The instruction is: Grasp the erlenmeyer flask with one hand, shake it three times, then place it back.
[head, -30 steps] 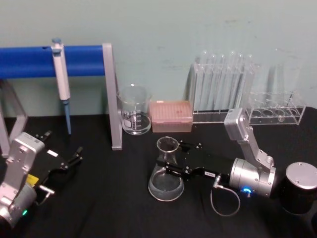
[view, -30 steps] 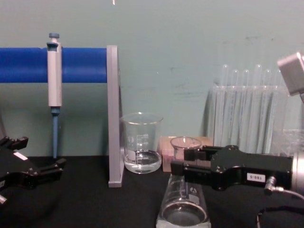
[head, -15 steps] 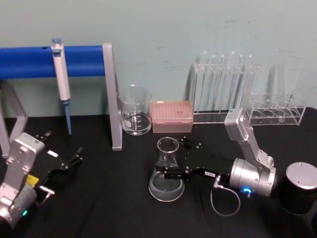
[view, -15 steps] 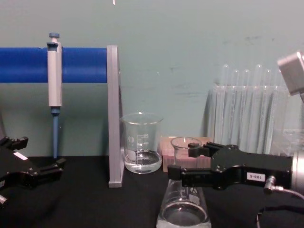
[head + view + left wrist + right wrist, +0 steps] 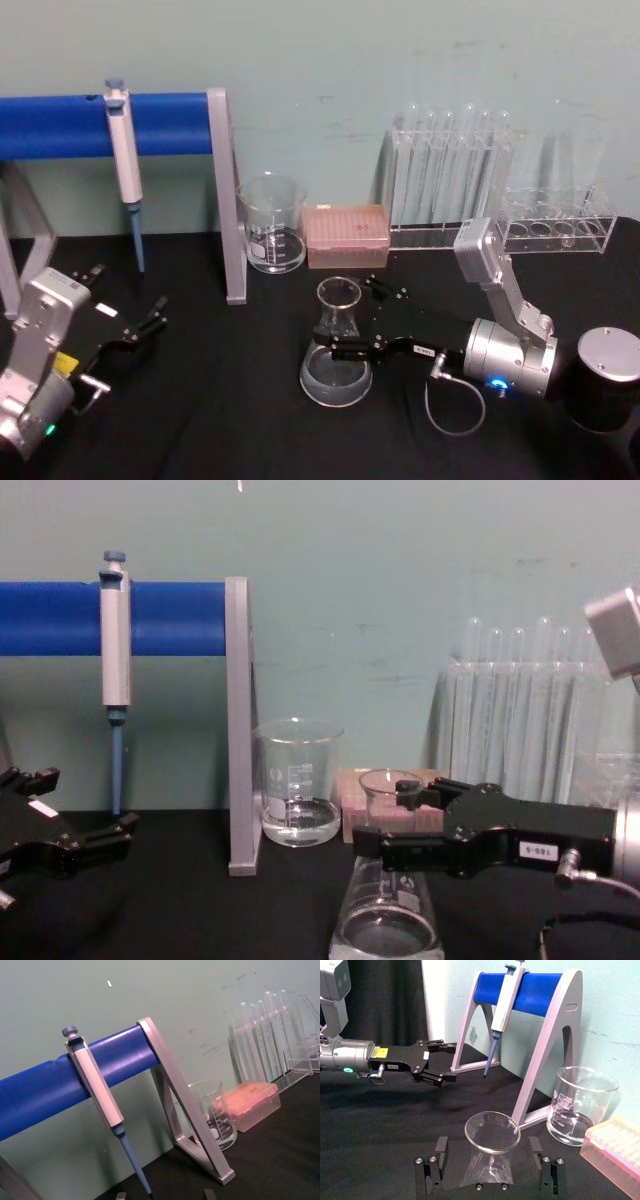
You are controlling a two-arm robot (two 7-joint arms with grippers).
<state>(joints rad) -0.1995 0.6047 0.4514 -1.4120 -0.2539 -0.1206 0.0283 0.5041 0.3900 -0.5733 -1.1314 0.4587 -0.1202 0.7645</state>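
The erlenmeyer flask (image 5: 337, 352) stands upright on the black table with a little clear liquid in its base. My right gripper (image 5: 352, 318) is open, with one finger on each side of the flask's neck. In the right wrist view both fingers (image 5: 440, 1146) stand well clear of the glass of the flask (image 5: 490, 1152). From the chest, the right gripper (image 5: 385, 815) reaches in from the right at neck height of the flask (image 5: 388, 910). My left gripper (image 5: 130, 290) rests open at the table's left, away from the flask.
Behind the flask stand a glass beaker (image 5: 271, 235), a pink tip box (image 5: 345, 235) and racks of test tubes (image 5: 450, 180). A pipette (image 5: 122, 150) hangs on the blue stand with a grey leg (image 5: 228, 200). A black, silver-capped joint of my right arm sits far right.
The right gripper, shut on the flask's neck a second ago, has opened and now stands spread around it. The flask has stayed on the table. The left arm has not moved.
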